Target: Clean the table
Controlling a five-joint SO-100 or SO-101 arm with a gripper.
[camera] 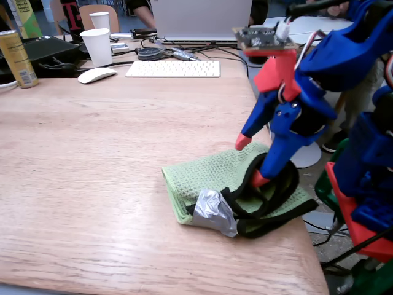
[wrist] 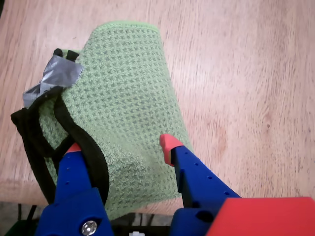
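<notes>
Taking the green cloth [camera: 212,178] as the landmark, the fixed view starts far to its left and behind it with a yellow drink can [camera: 17,58], then a white paper cup [camera: 97,47], a white mouse [camera: 96,75] and a white keyboard [camera: 173,68] along the back. The light-brown wooden surface [camera: 92,184] stretches wide to the cloth's left and bare in front of it — the cloth lies near the surface's right-hand edge. A patch of grey tape [camera: 215,212] sits at the cloth's near corner, joined to a black strap [camera: 270,212] looping over its right part. Above that right part stands the blue hand [camera: 251,160] with red fingertips [camera: 243,141]. In the wrist view the hand [wrist: 120,146] is spread open — one finger is inside the strap loop [wrist: 86,150], the other over the cloth [wrist: 128,98].
</notes>
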